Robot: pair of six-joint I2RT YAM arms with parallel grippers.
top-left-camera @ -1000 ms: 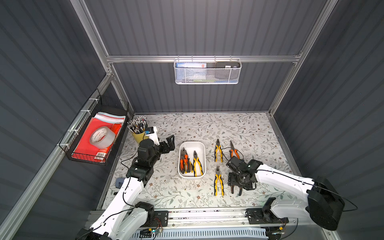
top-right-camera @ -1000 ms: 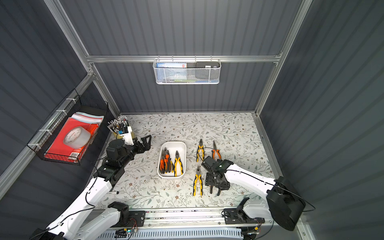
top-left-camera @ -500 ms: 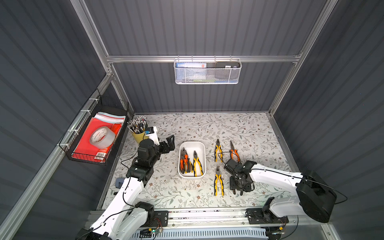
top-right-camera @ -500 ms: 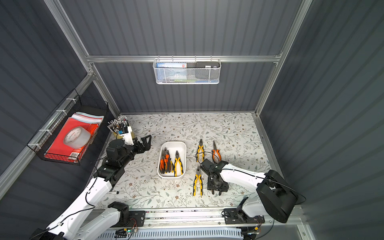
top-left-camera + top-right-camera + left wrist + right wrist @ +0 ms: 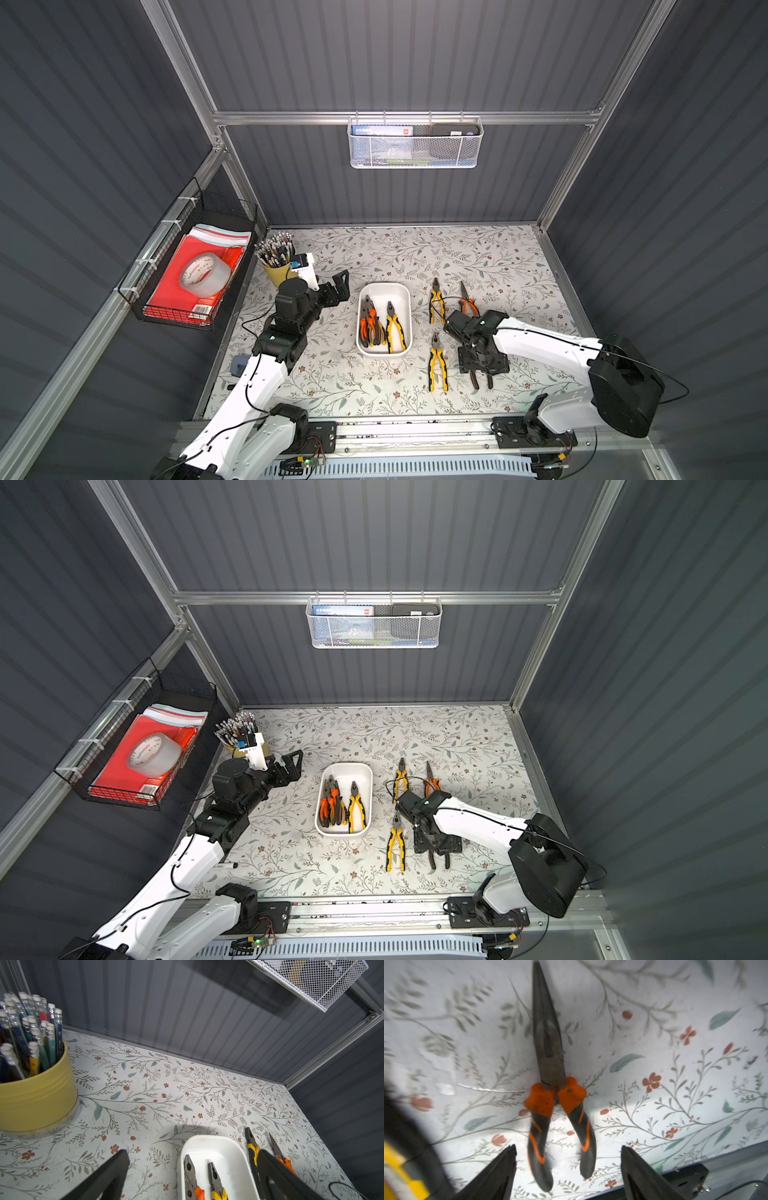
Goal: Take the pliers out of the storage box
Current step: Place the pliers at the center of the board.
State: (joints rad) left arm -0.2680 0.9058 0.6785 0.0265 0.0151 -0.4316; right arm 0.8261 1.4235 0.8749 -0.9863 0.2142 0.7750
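- Storage box (image 5: pixel 386 291) sits mid-table (image 5: pixel 415 253). The pliers left inside (image 5: pixel 380 328) lie flat with noses toward the back wall: 1 lone yellow-handled pair and a cluster of orange- and yellow-handled ones whose count I cannot tell.
- 4 pairs are already out, to the right of the box: 2 yellow-handled (image 5: pixel 436 297) (image 5: pixel 438 361), 1 orange long-nosed (image 5: pixel 467 301), and 1 orange-and-black long-nosed pair (image 5: pixel 550 1059) under the right arm.
- Handling, judged: steel tools, so rigid, fairly heavy for their size and nose-heavy. The bare metal is likely slick and the rubbery grips less so. Nothing is fragile.
- Best hold, judged: across both handles just behind the pivot, near the balance point. A hold far back on the handles risks the nose drooping.
- Clustered orange pairs may drag a neighbour along, so the lone yellow pair looks the easier pick.
- Right claw (image 5: pixel 568 1147): open, holding nothing. Its fingers straddle the handle ends of the long-nosed pair without touching them. The pair lies flat on the table. The wrist points down, low over the table.
- Left claw (image 5: pixel 340 286): fully open and empty, raised just left of the box and angled toward it.
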